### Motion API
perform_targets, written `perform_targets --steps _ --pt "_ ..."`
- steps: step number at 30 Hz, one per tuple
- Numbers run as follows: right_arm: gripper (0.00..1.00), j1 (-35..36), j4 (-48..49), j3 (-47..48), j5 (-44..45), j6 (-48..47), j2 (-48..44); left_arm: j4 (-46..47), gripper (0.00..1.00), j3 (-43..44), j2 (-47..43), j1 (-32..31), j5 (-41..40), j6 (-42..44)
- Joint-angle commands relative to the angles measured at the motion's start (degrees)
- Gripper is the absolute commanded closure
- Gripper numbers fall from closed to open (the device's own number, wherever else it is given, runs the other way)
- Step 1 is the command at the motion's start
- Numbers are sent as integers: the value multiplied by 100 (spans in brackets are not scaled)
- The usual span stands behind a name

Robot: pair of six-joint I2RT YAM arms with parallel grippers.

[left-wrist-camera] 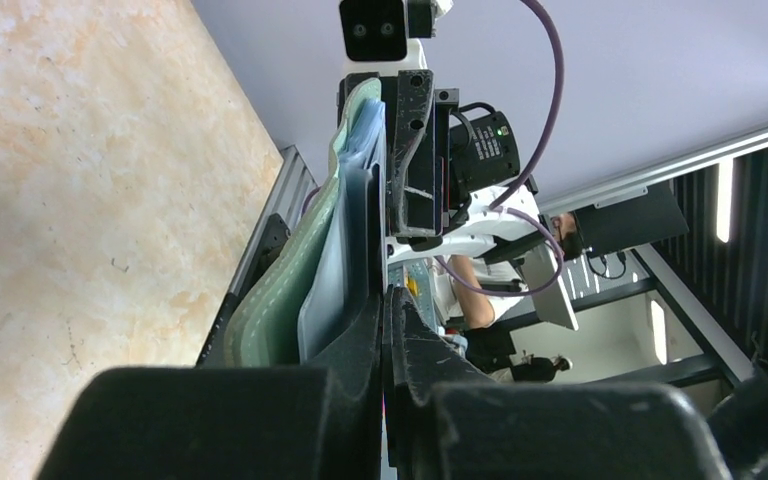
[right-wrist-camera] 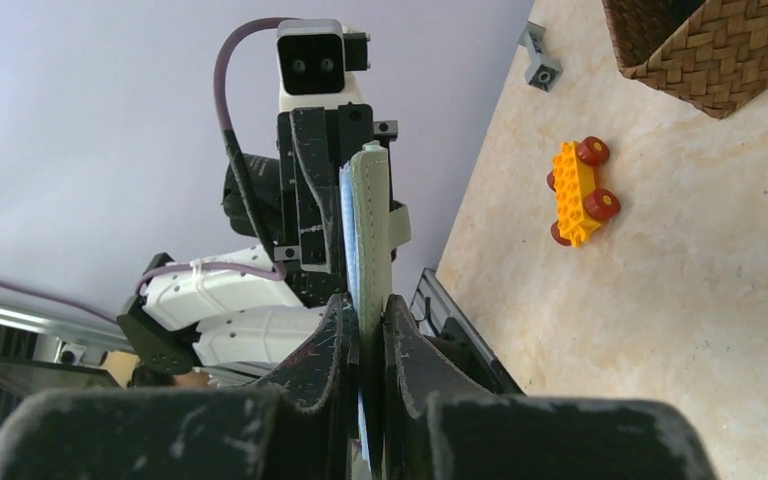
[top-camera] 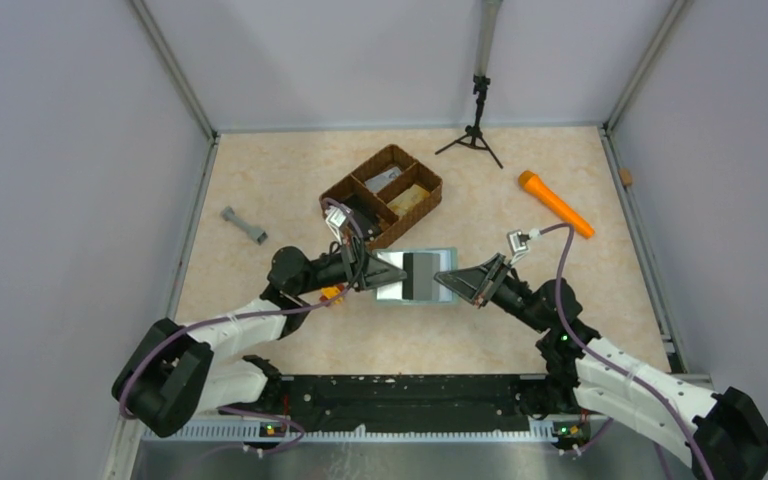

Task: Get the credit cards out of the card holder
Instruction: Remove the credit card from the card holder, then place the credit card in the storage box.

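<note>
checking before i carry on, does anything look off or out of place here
Nothing looks spilled or broken. The card holder is held open between the left gripper and right gripper, each shut on one end. The basket, orange torch and grey bracket sit askew to the edges of the table.

The card holder point(top-camera: 417, 275), sage grey-green and paler inside, is spread open and roughly level above mid-worktop point(top-camera: 280, 180). The left pincer point(top-camera: 372, 270) pinches its left end, the right pincer point(top-camera: 452, 281) its right. A dark panel crosses its middle.
</note>
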Motion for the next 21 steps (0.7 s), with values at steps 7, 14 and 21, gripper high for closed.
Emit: perform_targets --steps 7,14,21 --pt "100 21 -534 199 304 -386 -491 -208 100 -208 -568 447 295 160" --pt "100 8 -2088 584 877 -985 -956 -1907 100 -18 -1127 929 296 780" --pt "100 1 -3333 940 1766 -1548 -1293 -3707 100 506 -1266 1148 -232 1714"
